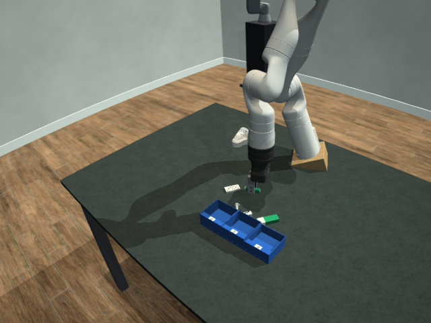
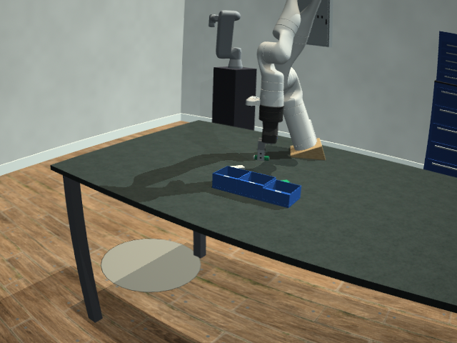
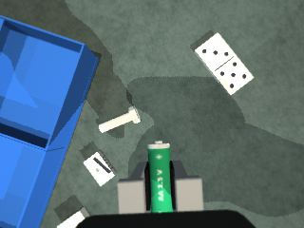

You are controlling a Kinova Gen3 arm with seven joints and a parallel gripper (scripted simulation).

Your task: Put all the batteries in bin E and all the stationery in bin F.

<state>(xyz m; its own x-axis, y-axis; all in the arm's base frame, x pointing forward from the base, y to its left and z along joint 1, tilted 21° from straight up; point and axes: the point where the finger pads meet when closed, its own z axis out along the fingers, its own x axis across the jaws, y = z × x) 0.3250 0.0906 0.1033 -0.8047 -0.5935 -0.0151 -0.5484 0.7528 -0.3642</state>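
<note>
At left in the wrist view, blue bins [image 1: 243,245] [image 2: 250,187] [image 3: 71,119], letters illegible; at centre, well apart from them, hand [image 1: 251,188] [image 2: 260,157] [image 3: 160,178] closed on green battery [image 1: 257,190] [image 2: 266,158] [image 3: 160,176], long axis parallel to the pads, sideways carry towards the bins presumably next.

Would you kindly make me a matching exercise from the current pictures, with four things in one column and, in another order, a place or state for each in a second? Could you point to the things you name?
Things
1. AA battery [image 1: 257,190] [image 2: 266,158] [image 3: 160,178]
2. domino [image 1: 231,188] [image 3: 224,64]
3. three-compartment bin block [image 1: 234,233] [image 2: 254,189] [image 3: 71,109]
4. wooden wedge [image 1: 310,163] [image 2: 310,151]

Places or states
A. blue, standing on the table
B. under the foot of the arm
C. gripped between the two fingers
D. white with black dots, lying flat on the table

Right pairs
1-C
2-D
3-A
4-B
</note>
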